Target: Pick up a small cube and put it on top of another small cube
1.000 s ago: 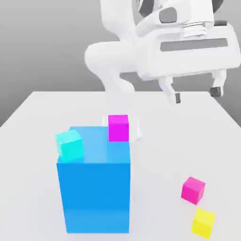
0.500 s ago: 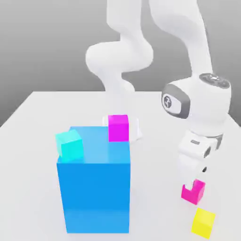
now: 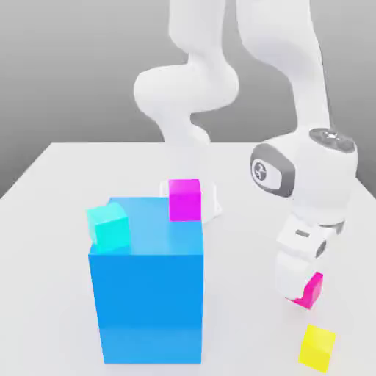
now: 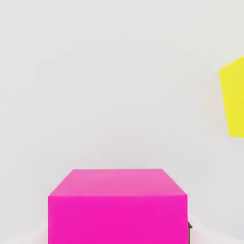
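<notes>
I have the gripper (image 3: 299,288) clamped on the magenta cube (image 3: 311,289), low over the white table (image 3: 242,242) near the yellow cube (image 3: 317,346). The pick looks done; carrying and stacking it on another cube remain.

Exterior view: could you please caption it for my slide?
Panda gripper shut on a magenta cube on the white table, beside a yellow cube.
</notes>
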You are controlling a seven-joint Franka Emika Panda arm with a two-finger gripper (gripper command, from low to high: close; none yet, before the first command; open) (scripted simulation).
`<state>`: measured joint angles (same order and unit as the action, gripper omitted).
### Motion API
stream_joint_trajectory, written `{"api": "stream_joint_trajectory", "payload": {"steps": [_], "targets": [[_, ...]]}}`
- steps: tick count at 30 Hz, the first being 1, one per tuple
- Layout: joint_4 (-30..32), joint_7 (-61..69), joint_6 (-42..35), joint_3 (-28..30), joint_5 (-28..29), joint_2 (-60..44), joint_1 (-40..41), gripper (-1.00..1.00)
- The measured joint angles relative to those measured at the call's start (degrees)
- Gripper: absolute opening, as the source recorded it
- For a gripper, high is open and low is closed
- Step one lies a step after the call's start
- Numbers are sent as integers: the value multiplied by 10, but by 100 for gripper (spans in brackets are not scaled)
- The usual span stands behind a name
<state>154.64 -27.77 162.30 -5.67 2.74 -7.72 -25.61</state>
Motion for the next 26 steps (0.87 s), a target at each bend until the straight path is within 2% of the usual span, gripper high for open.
{"api": "stream_joint_trajectory", "payload": {"steps": [8,18,20,23,24,26], "targets": [[-84,207,-193,51,-28,116,116,-100],[-202,438,-436,179,11,240,219,-100],[-205,468,-448,198,17,247,234,-100],[-170,479,-393,208,17,227,239,-100],[-162,481,-380,209,17,222,239,100],[-162,481,-380,209,17,222,239,100]]}}
